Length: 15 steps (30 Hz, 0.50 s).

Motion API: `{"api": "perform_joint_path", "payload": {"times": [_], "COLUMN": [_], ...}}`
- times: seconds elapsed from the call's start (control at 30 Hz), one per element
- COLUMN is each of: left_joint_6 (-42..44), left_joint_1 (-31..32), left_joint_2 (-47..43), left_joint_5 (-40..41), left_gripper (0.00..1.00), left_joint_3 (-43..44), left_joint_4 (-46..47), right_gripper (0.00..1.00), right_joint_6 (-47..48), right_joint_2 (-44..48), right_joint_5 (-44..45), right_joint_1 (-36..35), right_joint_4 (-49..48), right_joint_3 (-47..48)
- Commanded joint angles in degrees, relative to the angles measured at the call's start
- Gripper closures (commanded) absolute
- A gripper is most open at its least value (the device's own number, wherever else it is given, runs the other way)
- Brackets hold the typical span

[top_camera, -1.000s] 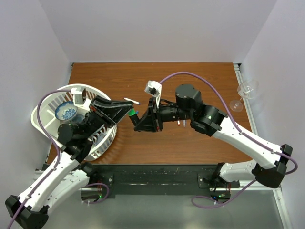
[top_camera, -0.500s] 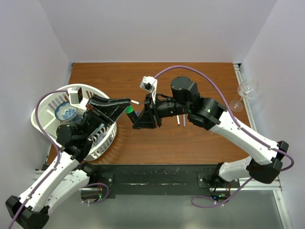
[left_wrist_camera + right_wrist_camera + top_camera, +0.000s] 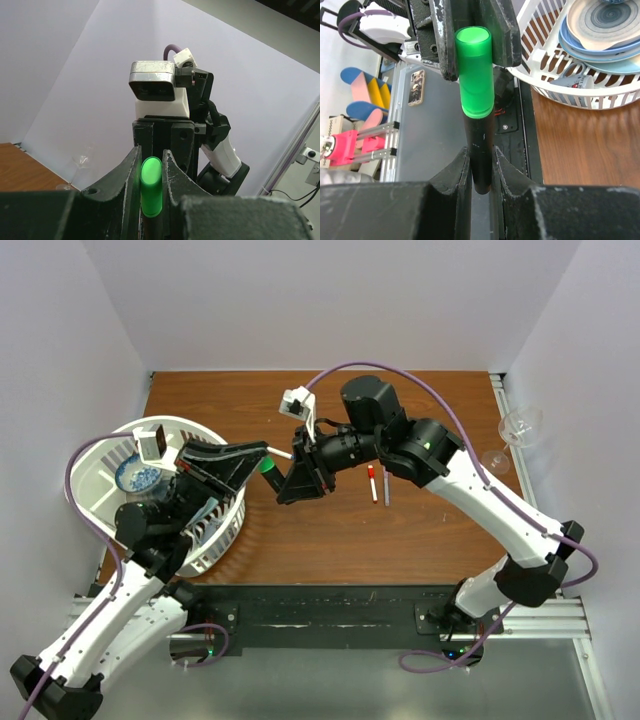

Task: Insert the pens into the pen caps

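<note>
The black marker [image 3: 479, 130] and the green cap [image 3: 475, 70] are joined in one straight line, held in the air between both arms. My left gripper [image 3: 150, 154] is shut on the green cap [image 3: 151, 185], whose rounded end points away from the right arm. My right gripper [image 3: 481, 155] is shut on the marker's black barrel. From above, the left gripper [image 3: 262, 458] and the right gripper [image 3: 283, 490] meet tip to tip over the table, with the green cap [image 3: 268, 468] between them. Two thin pens [image 3: 373, 483] lie on the wood, one with red ends. A third thin white pen [image 3: 282, 453] shows partly behind the grippers.
A white basket [image 3: 88, 472] with plates and a bowl stands at the left, close under the left arm. A wine glass [image 3: 518, 430] lies at the table's right edge. The right wrist camera housing [image 3: 157, 87] fills the middle of the left wrist view.
Both grippers have shifted together a little to the left and toward the back, still joined on the marker and cap. The right arm's swing has uncovered the two thin pens.
</note>
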<state>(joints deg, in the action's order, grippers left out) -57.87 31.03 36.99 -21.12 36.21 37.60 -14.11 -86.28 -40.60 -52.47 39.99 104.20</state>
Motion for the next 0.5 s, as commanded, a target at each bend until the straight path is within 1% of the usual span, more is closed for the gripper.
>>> {"api": "perform_joint_path", "payload": {"times": [0.0,0.13,0.2,0.3,0.37,0.47], "left_joint_6": [0.7,-0.3,-3.0,-2.4,-2.9,0.3], "left_joint_1": [3.8,4.4,4.6,4.7,4.6,4.6], "left_joint_2": [2.4,3.8,3.8,3.4,3.6,3.2], "left_joint_5": [-34.9,-37.8,-38.7,-39.1,-40.2,-40.0], "left_gripper": [1.00,1.00,1.00,1.00,1.00,1.00], "left_joint_3": [-4.6,-4.7,-5.4,-4.3,-3.7,-0.9], "left_joint_4": [-19.7,-19.1,-17.7,-22.2,-24.4,-33.4], "right_gripper": [1.00,1.00,1.00,1.00,1.00,1.00], "right_joint_6": [1.6,1.6,3.5,7.2,8.3,9.6], "right_joint_2": [-0.4,-1.9,-1.6,-1.3,0.0,1.5], "right_joint_5": [6.7,4.1,2.9,1.4,0.1,3.3], "right_joint_1": [4.1,4.1,4.2,4.1,4.1,4.1], "right_joint_4": [-32.6,-34.2,-35.1,-33.7,-36.0,-35.6], "right_joint_3": [9.5,10.4,9.4,10.4,9.4,8.0]}}
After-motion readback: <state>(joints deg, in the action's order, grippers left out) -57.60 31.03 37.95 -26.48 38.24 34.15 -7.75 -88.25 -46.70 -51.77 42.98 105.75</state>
